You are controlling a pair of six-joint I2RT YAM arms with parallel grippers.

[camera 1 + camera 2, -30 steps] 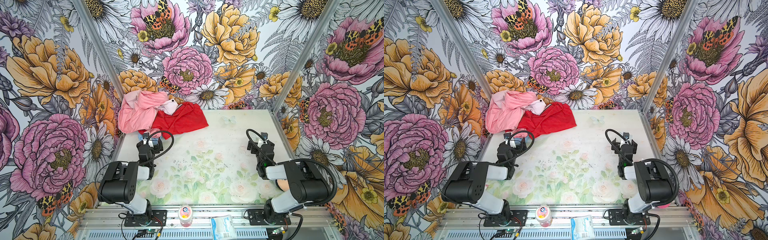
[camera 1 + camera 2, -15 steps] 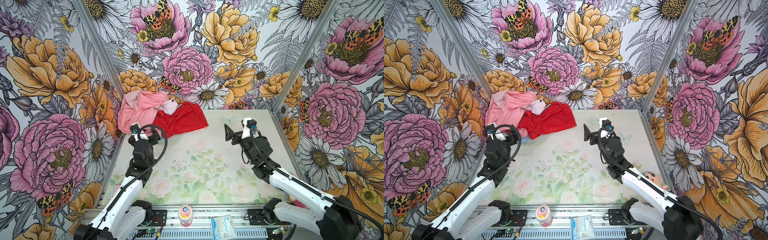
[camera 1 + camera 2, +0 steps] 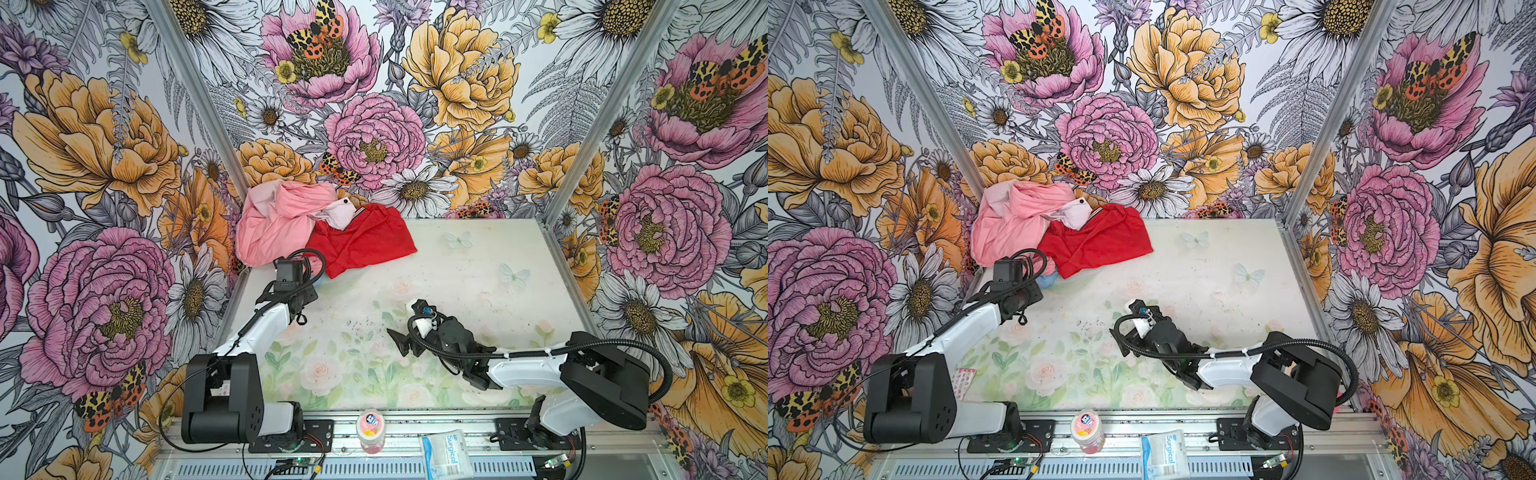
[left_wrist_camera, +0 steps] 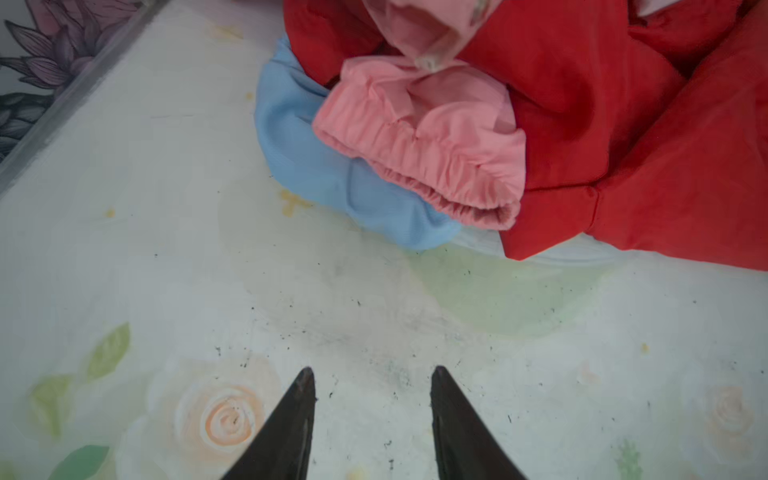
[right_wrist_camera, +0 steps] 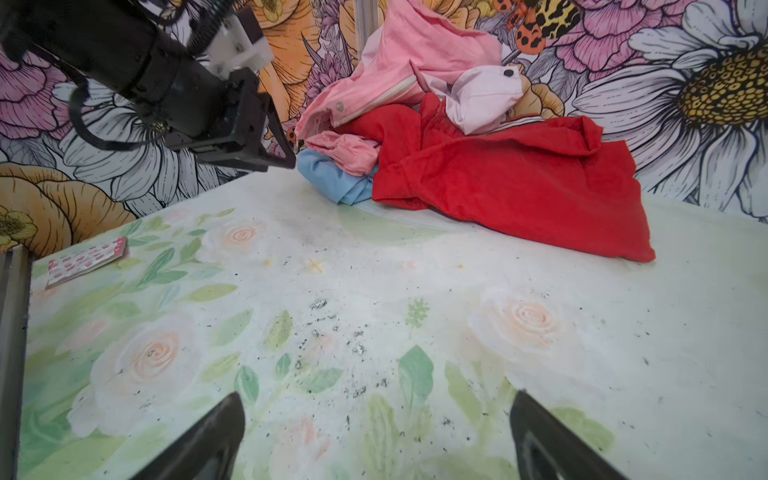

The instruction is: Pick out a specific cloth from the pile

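The pile sits in the table's far left corner: a salmon-pink jacket (image 3: 274, 224) lying over a bright red shirt (image 3: 365, 245). The cloth (image 4: 332, 166), light sky blue, pokes out from under the jacket's elastic cuff and the shirt's edge, and also shows in a top view (image 3: 1047, 280) and the right wrist view (image 5: 328, 174). My left gripper (image 4: 372, 374) hovers over bare table a short way in front of the cloth, jaws partly apart with nothing between them. My right gripper (image 3: 401, 318) is open and empty over the middle of the table, facing the pile.
A pink patterned blister strip (image 5: 87, 259) lies near the table's front left. A pink-lidded jar (image 3: 370, 424) and a Surgical packet (image 3: 446, 455) rest on the front rail. Flowered walls and metal posts close the back and both sides.
Both arms were already reaching over the table. The left gripper stayed by the pile's near edge and its jaws narrowed. The right gripper swung out over mid-table.
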